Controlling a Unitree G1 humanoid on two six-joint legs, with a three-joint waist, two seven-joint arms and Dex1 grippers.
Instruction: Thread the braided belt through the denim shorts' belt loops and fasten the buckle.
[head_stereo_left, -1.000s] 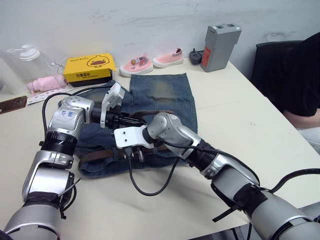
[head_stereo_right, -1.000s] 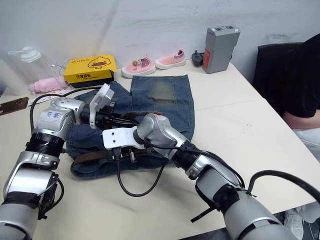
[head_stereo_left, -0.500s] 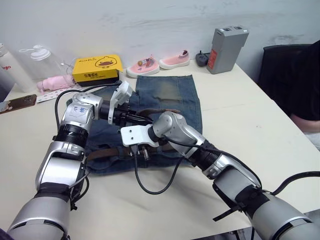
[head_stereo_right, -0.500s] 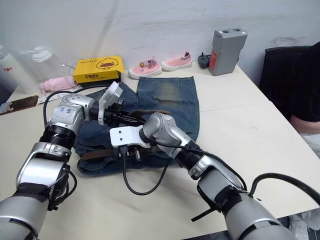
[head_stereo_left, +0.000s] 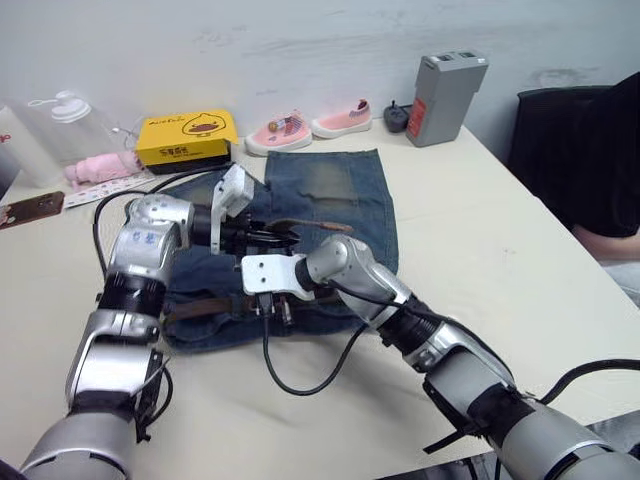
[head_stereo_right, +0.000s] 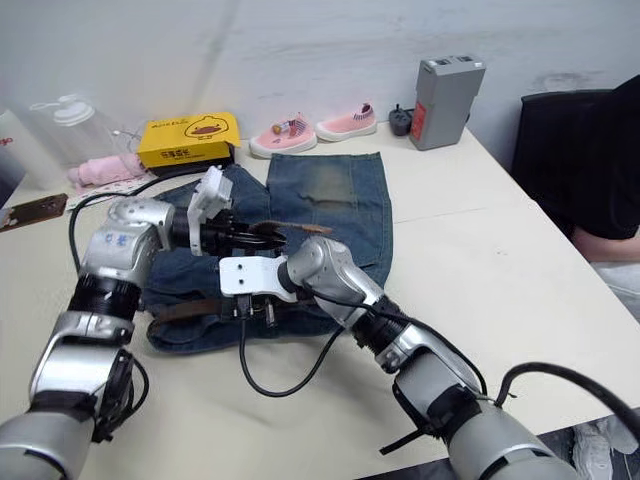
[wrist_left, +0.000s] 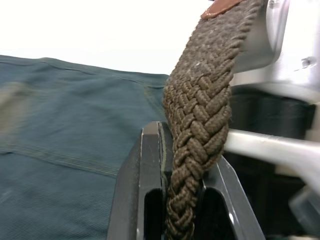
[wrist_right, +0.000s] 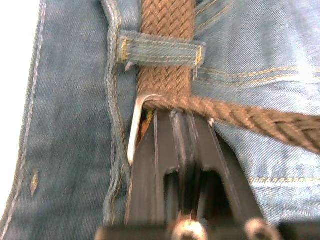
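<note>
On the tabletop (head_stereo_left: 470, 210), the denim shorts (head_stereo_left: 335, 195) lie flat with the braided belt (wrist_left: 197, 125) already run under one of the belt loops (wrist_right: 160, 50). The left end effector (wrist_left: 180, 200) is clamped on the belt's free length, lifting it above the cloth. The right end effector (wrist_right: 175, 145) presses, fingers together, at the buckle (wrist_right: 137, 125). If the left pulls too hard, the buckle may slide from under the right, or the waistband may bunch and hide the frame opening.
</note>
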